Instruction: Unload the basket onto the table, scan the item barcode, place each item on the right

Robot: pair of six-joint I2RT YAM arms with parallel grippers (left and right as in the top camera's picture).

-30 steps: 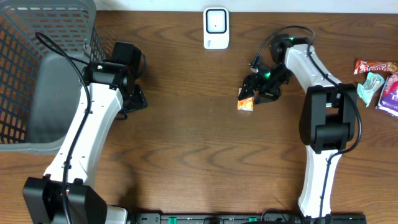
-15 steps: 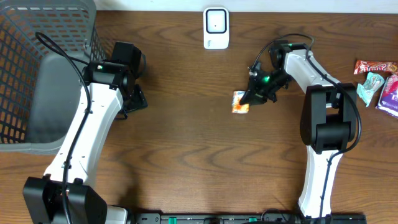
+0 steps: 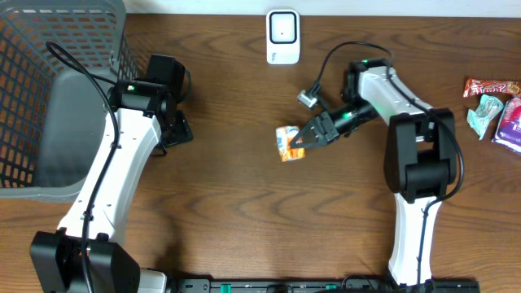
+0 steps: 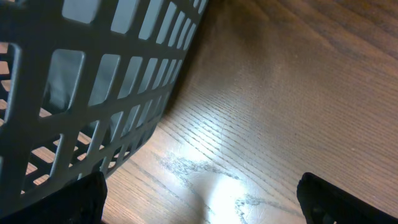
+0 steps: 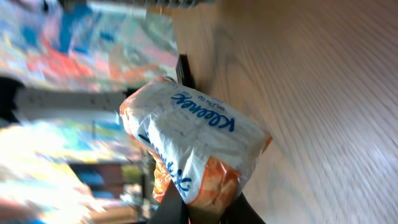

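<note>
**Tissue pack held over the middle of the table, left arm idle**

On the near part of the wooden table (image 3: 244,228) there are only the two arm bases. A little farther, near the middle of the table, the right gripper (image 3: 303,140) is clamped on a tissue pack (image 3: 286,144). It holds the pack at one end, and the rest of the pack sticks out to the left beyond the fingertips.

In the right wrist view, the long axis of the pack runs away from the fingers at a slant. The blue brand name is printed along this axis on the white face, which is turned to that camera. The held end is orange. In the overhead view the pack looks short and a bit tilted, with a white and orange side turned up. It is held clear of the wood.

At about the same depth on the left, the left gripper (image 3: 175,130) stands wide open with nothing between its fingers (image 4: 87,196), just beside a grey basket (image 3: 49,49) that fills the far left corner. Some snack packets (image 3: 484,114) lie at the right edge, well apart from the pack. At the far edge a white scanner (image 3: 282,37) lies flat, well beyond the pack and almost straight behind it.
</note>
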